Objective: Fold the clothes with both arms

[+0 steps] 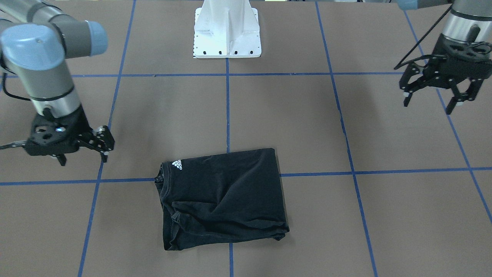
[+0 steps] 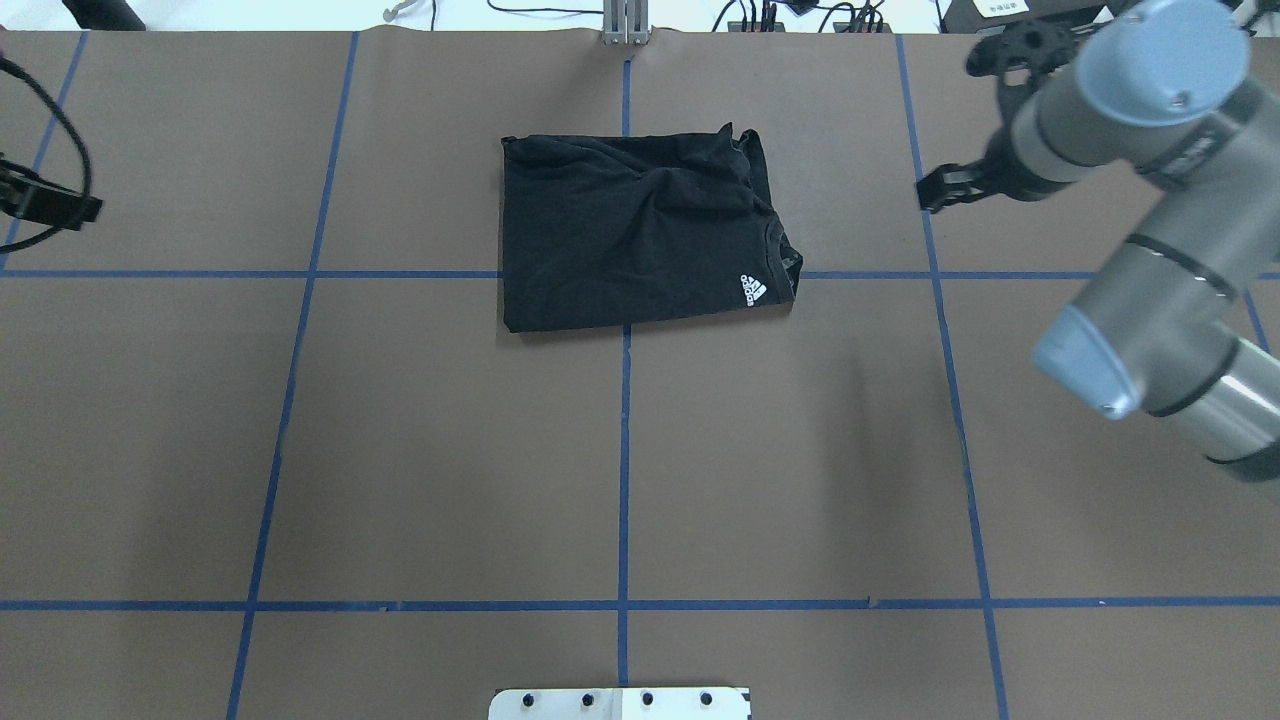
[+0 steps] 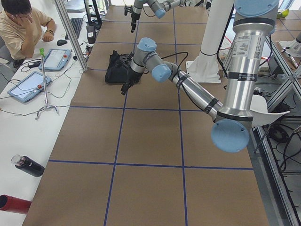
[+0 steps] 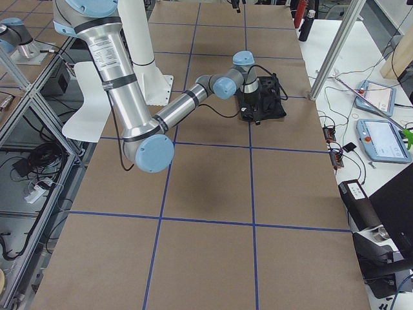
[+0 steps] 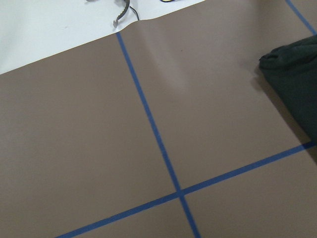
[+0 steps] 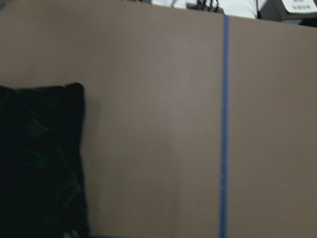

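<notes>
Flanking the T-shirt (image 1: 225, 196) distantly, left fingers (image 1: 407, 91) and right fingers (image 1: 103, 147) spread.

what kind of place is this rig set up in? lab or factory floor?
Most likely a robotics research lab, not a production floor: brown paper-covered table gridded with blue tape lines, grey teach-pendant tablets on a white side bench, a seated person beside them.

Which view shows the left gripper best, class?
Exterior front-facing: the left gripper shows whole, fingers apart, empty. Overhead catches only a black bit at its left edge. Exterior left shows it small, before the T-shirt. Exterior right barely shows it, far off. The wrist views miss it.
</notes>
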You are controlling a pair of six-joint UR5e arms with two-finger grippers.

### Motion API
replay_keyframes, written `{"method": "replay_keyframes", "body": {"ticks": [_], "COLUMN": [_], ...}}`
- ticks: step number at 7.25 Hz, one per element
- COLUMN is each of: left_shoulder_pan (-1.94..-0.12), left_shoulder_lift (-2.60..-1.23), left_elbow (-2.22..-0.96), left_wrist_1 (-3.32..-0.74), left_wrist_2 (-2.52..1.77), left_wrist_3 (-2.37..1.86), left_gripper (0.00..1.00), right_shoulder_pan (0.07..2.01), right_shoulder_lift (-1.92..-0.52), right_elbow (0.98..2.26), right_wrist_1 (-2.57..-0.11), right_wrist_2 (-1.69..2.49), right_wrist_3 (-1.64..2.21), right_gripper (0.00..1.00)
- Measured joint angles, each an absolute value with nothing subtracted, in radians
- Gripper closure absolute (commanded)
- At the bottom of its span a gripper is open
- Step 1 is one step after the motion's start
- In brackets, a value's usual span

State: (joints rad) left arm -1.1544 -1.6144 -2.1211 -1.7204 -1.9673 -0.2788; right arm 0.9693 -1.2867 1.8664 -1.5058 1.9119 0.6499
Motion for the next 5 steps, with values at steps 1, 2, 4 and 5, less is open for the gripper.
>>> {"method": "replay_keyframes", "body": {"ticks": [1, 2, 4, 5], "left_shoulder_pan": [-1.273, -1.382, -1.523, -1.55], "left_shoulder_lift": [-1.564, -1.526, -1.477, -1.447], "left_elbow": [-2.097, -2.055, -1.973, -1.938], "left_wrist_1": [-1.72, -1.721, -1.719, -1.718], "left_wrist_2": [-2.022, -2.07, -2.135, -2.148], "left_wrist_3": [-0.125, -0.003, 0.126, 0.142], "left_gripper": [0.0, 0.0, 0.0, 0.0], "right_shoulder_pan": [1.071, 1.169, 1.359, 1.444], "right_shoulder_lift": [-1.424, -1.535, -1.741, -1.823], "right_elbow": [1.915, 1.935, 1.937, 1.927], "right_wrist_1": [-1.507, -1.508, -1.51, -1.51], "right_wrist_2": [2.005, 2.076, 2.181, 2.206], "right_wrist_3": [0.48, 0.324, 0.029, -0.058], "right_gripper": [0.0, 0.0, 0.0, 0.0]}}
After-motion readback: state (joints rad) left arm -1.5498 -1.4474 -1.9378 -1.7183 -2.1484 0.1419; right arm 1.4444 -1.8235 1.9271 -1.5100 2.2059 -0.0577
